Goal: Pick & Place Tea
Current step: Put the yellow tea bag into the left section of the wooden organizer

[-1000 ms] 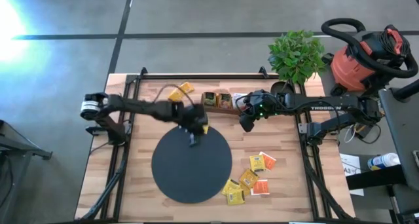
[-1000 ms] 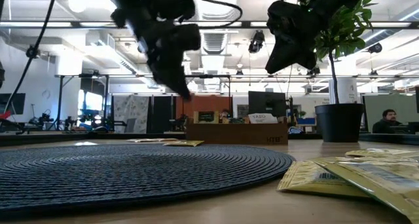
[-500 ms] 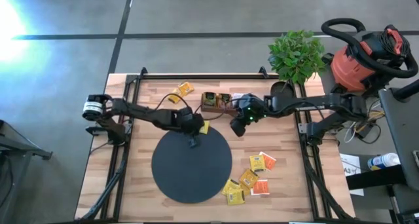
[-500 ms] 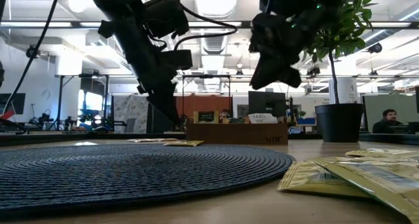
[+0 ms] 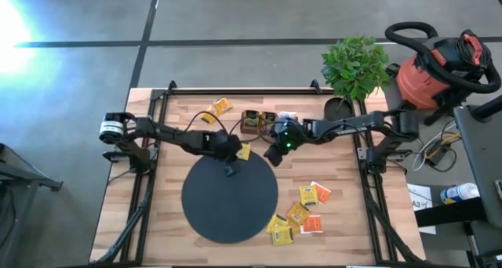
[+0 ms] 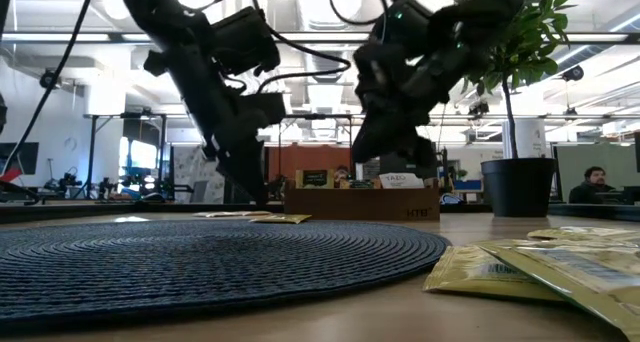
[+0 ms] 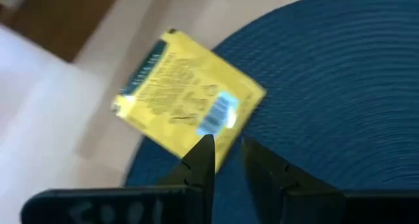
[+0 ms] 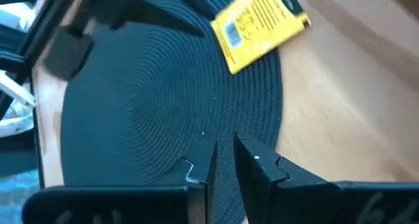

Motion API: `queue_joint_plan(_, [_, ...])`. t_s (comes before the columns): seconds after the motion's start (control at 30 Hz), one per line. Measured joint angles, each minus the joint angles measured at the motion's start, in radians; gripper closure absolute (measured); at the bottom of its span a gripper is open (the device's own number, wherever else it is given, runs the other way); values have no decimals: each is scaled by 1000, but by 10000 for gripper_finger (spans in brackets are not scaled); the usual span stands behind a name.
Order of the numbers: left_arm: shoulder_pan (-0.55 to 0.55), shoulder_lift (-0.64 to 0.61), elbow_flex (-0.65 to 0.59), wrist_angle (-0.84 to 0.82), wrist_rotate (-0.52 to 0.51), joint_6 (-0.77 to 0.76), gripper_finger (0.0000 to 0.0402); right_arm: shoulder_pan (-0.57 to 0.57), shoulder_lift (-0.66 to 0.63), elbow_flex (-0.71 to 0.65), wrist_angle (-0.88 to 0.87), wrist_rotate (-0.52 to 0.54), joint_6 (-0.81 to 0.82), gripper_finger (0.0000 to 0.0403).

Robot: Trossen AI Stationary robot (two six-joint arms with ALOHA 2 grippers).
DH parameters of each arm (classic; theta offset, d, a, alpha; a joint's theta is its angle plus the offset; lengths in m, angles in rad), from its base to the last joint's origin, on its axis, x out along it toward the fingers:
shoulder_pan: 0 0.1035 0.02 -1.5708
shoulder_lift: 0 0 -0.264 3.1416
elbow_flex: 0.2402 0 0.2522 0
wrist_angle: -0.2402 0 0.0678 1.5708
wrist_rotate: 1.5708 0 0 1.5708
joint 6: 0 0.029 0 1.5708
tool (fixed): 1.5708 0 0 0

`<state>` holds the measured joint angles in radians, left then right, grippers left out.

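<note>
A yellow tea sachet (image 5: 245,151) lies flat, half on the far rim of the black disc (image 5: 227,205) and half on the wood; it also shows in the wrist views (image 7: 186,96) (image 8: 260,24). My left gripper (image 5: 231,169) (image 7: 227,149) hangs low over the disc's far edge, just short of that sachet. Its fingers stand a narrow gap apart with nothing between them. My right gripper (image 5: 272,157) (image 8: 224,152) hovers at the disc's far right rim, slanting down toward the sachet. Its fingers are also a narrow gap apart and hold nothing.
Several yellow and orange-red sachets (image 5: 302,213) lie near the table's right front. Two more (image 5: 216,110) lie at the far left. A brown wooden tray (image 5: 259,121) stands at the far edge behind both grippers. A potted plant (image 5: 354,64) stands at the far right corner.
Both grippers have sunk toward the table and tipped further down. My right gripper has also come away from the tray toward the table's left and near side, up to the disc's rim. The yellow sachet has stayed where it lay.
</note>
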<state>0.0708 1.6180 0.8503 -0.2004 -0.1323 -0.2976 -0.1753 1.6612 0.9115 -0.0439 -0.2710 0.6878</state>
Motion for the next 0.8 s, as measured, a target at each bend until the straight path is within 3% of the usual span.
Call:
queue_joint_plan(0.33, [0,15,-73,78,8,-81,330,0,110,0,47,3,19,351])
queue_joint_plan(0.8, [6,81,-66,235,-6,-130,330,0,137,1,170,9,18,351])
